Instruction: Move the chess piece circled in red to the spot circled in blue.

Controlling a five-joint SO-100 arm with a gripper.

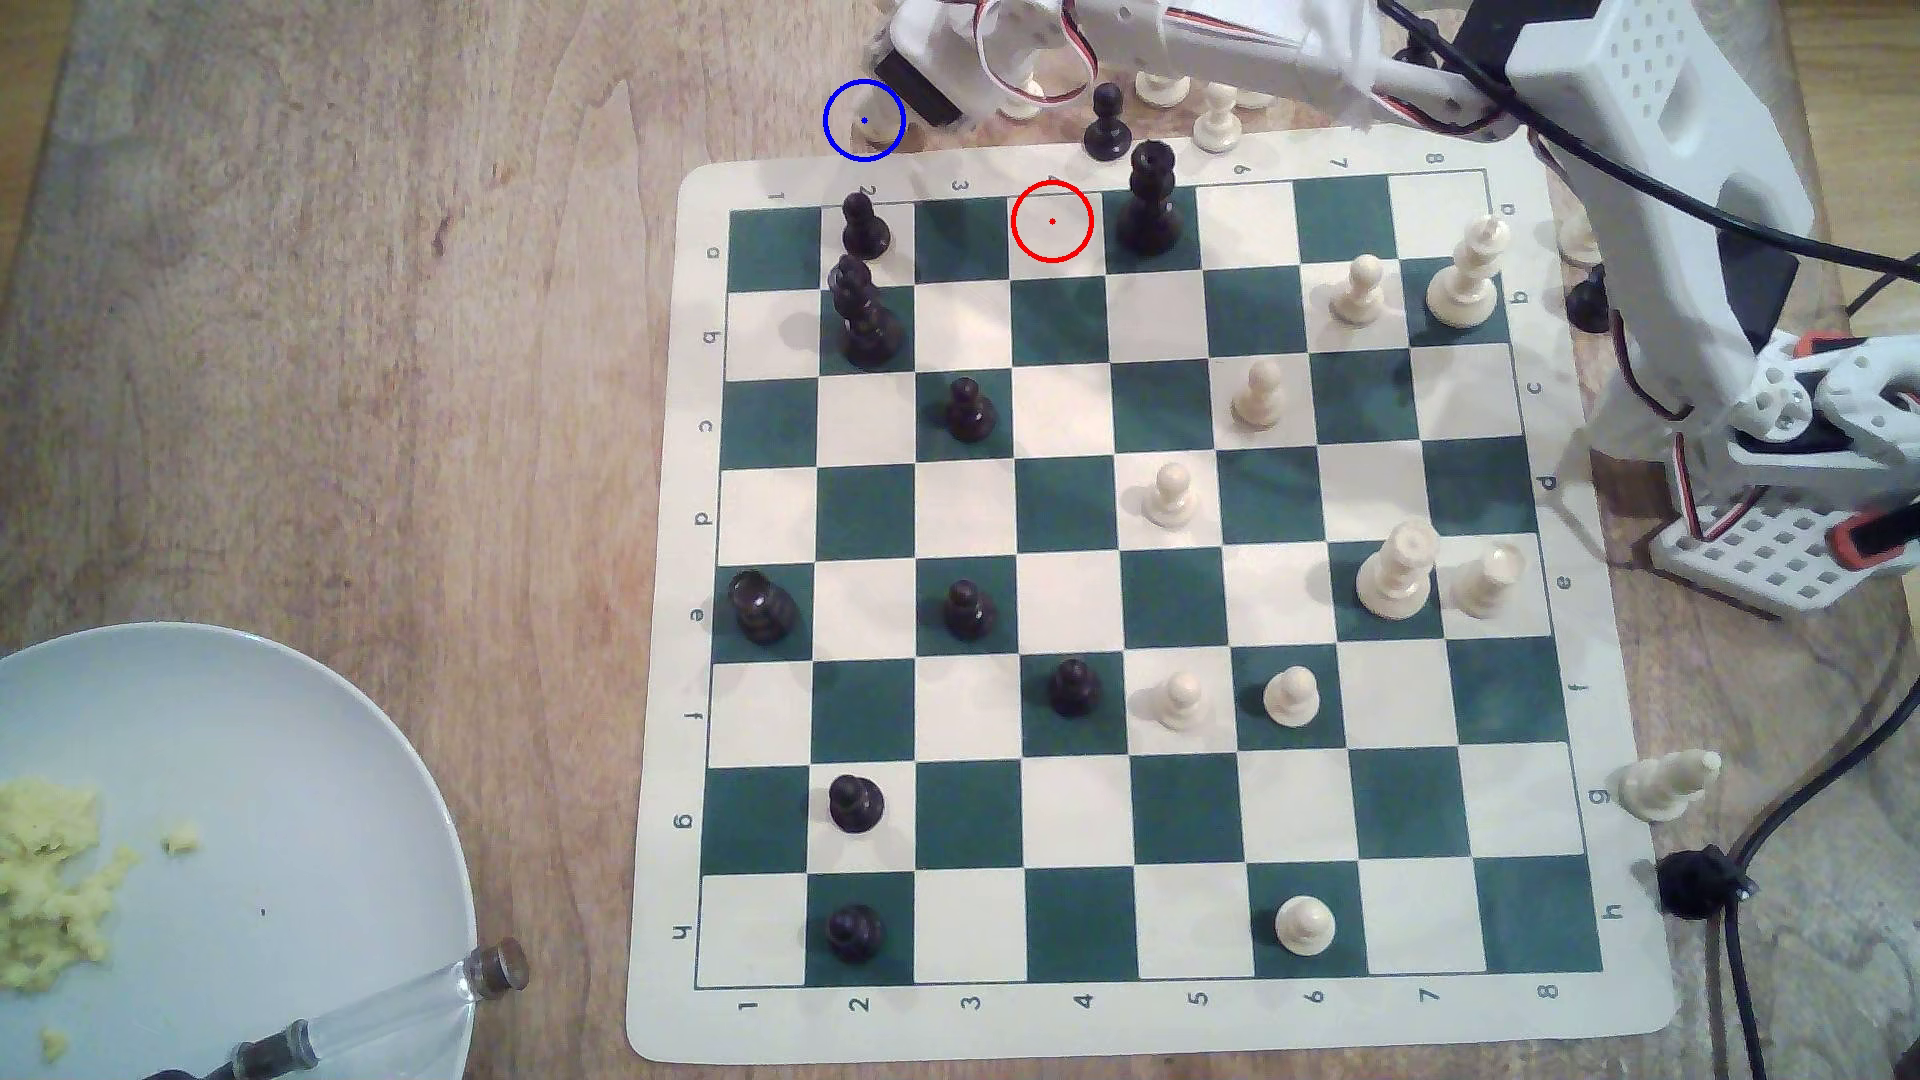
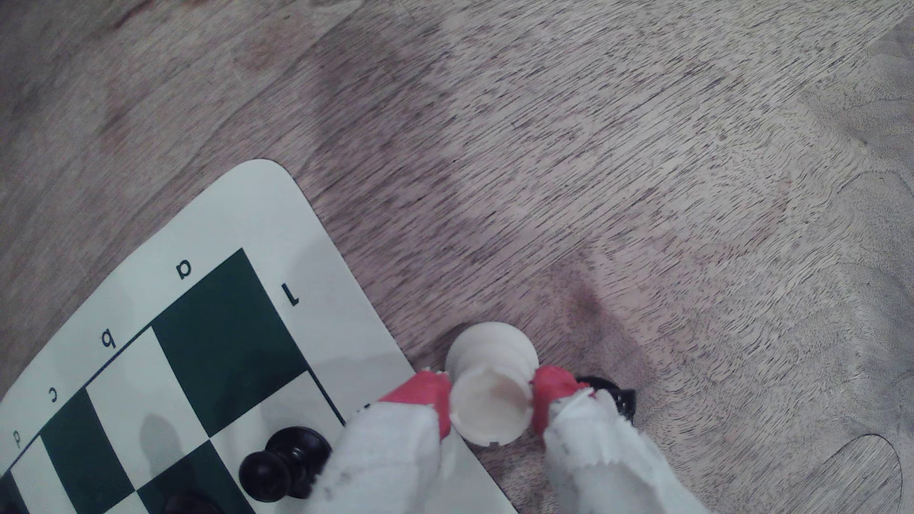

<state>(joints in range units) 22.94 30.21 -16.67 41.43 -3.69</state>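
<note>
Cream plastic rook (image 2: 489,390) looks light, rigid, slick; we judge the gripper (image 2: 490,403) rightly clamped across its notched crown.

Arm (image 1: 1621,114): white printed plastic, shell perforated with small holes. Black panel on its side. Base (image 1: 1766,550) a white grid plate with orange-red trim. Red, white and black servo wires loop behind the gripper (image 2: 492,403); thick black cables trail off by the base. Fingertips (image 2: 551,390) red; just behind them, fingers wrapped in frayed white tape. Black block beside the gripper.
</note>
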